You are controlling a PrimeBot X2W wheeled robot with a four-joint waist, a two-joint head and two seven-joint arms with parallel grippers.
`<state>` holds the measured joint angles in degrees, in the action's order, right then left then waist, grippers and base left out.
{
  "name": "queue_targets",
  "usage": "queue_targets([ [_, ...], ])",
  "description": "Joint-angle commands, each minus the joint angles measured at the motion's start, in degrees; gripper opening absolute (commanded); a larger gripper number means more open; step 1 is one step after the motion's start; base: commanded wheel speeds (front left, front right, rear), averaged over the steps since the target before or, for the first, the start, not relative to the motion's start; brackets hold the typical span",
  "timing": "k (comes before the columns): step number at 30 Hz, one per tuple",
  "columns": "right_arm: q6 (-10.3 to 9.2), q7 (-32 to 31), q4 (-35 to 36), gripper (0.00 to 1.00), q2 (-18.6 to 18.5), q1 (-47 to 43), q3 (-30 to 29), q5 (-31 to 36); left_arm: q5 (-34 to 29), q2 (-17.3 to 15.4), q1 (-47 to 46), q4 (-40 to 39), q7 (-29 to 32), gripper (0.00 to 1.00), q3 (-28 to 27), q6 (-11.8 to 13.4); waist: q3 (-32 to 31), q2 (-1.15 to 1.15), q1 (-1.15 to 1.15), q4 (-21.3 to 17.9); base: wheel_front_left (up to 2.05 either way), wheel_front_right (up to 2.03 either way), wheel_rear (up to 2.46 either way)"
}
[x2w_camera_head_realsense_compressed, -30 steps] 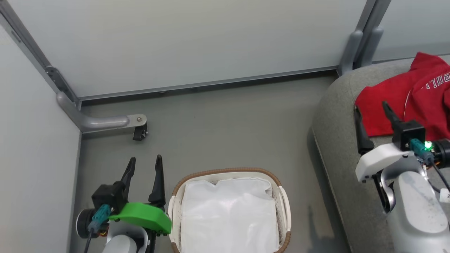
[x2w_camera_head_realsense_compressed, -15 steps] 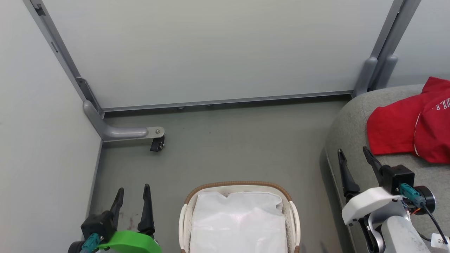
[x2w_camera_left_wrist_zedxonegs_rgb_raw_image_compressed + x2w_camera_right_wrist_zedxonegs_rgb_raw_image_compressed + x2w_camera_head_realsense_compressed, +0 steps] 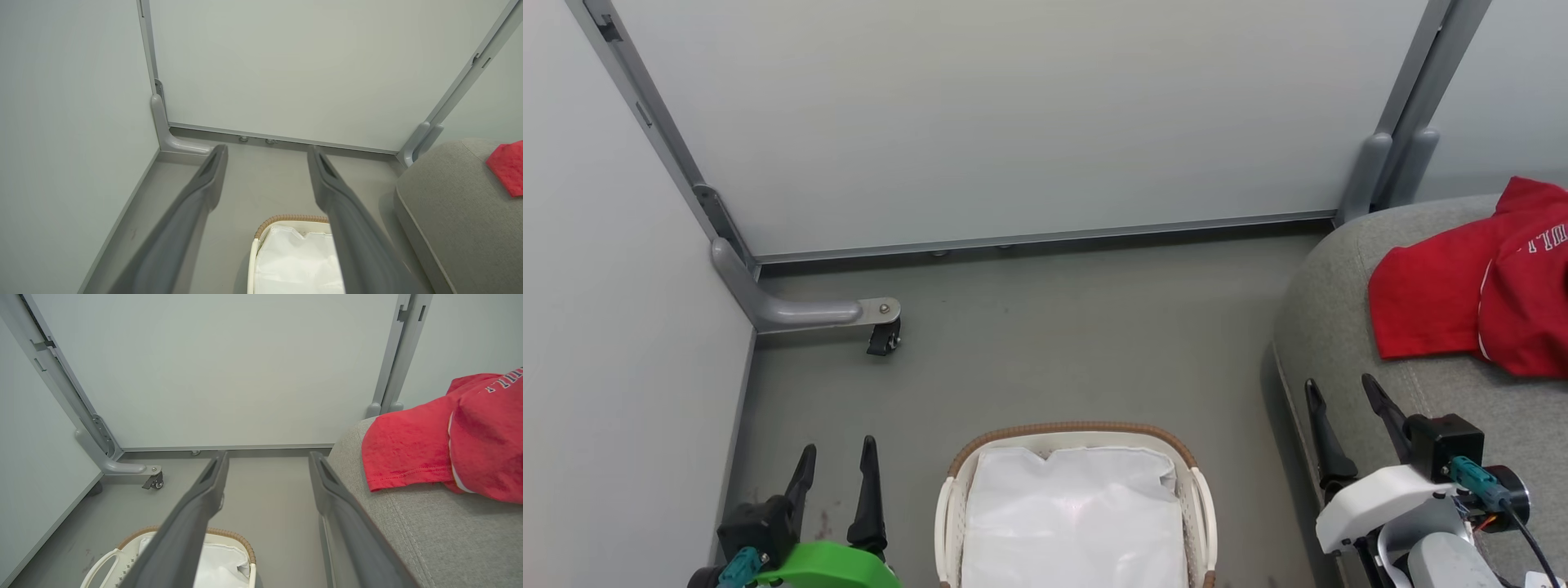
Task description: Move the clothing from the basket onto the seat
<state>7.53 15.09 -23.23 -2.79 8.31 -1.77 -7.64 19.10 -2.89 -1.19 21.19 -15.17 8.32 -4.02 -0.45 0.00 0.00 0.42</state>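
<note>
The red clothing (image 3: 1478,298) lies on the grey seat (image 3: 1347,310) at the right, a plain piece beside one with white trim and lettering (image 3: 486,437). A corner of the clothing (image 3: 506,165) shows on the seat (image 3: 449,204) in the left wrist view. The basket (image 3: 1062,429) stands on the floor at the bottom centre, showing its white lining (image 3: 1074,518). My left gripper (image 3: 837,453) is open, left of the basket, holding nothing. My right gripper (image 3: 1339,388) is open over the seat's front edge, short of the clothing, holding nothing.
Pale partition panels close off the back and left. A grey panel foot with a black caster (image 3: 882,336) juts onto the floor at the left. A grey post (image 3: 1388,163) stands behind the seat (image 3: 429,522). Bare grey floor (image 3: 1054,327) lies between basket and back panel.
The head camera has tilted up, so everything sits lower in the picture. My right gripper has drawn back from the clothing to the seat's front edge. Both grippers stay open.
</note>
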Motion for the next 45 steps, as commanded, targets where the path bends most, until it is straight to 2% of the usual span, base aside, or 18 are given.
queue_targets([
  [1, -0.08, 0.1, -0.1, 1.0, -0.2, -0.9, 0.0, 0.4, 0.2, 0.0, 0.3, 0.3, 0.0, 1.0, 0.0, 0.2, 0.0, 0.0, 0.0, 0.0, 0.0, 0.0, 0.0],
  [12, -0.08, 0.1, -0.2, 1.0, -0.2, -0.9, 0.2, -0.1, 0.5, 0.0, -0.1, 1.2, 0.0, 1.0, 0.3, 0.4, 0.2, 0.0, 0.0, 0.0, 0.0, 0.0, 0.0],
  [13, 0.0, 0.0, -0.4, 0.0, 0.0, -0.2, 0.2, 0.0, 0.1, 0.0, 0.0, 1.3, 0.0, 0.0, 0.3, 0.2, 0.2, 0.0, 0.0, 0.0, 0.0, 0.0, 0.0],
  [16, 0.0, -0.1, -1.8, 0.0, 0.4, -1.0, 0.2, 0.0, 0.1, 0.0, 0.1, 2.8, 0.0, 0.0, 0.6, 0.2, 0.2, 0.0, 0.0, 0.0, 0.0, 0.0, 0.0],
  [45, -0.02, -7.7, 2.2, 0.0, 0.2, -1.3, -1.6, -29.8, 25.8, 0.0, -2.0, -0.8, 7.7, 0.0, -4.9, -1.1, 0.3, 0.0, 0.0, -0.1, 0.0, 0.0, 0.0],
])
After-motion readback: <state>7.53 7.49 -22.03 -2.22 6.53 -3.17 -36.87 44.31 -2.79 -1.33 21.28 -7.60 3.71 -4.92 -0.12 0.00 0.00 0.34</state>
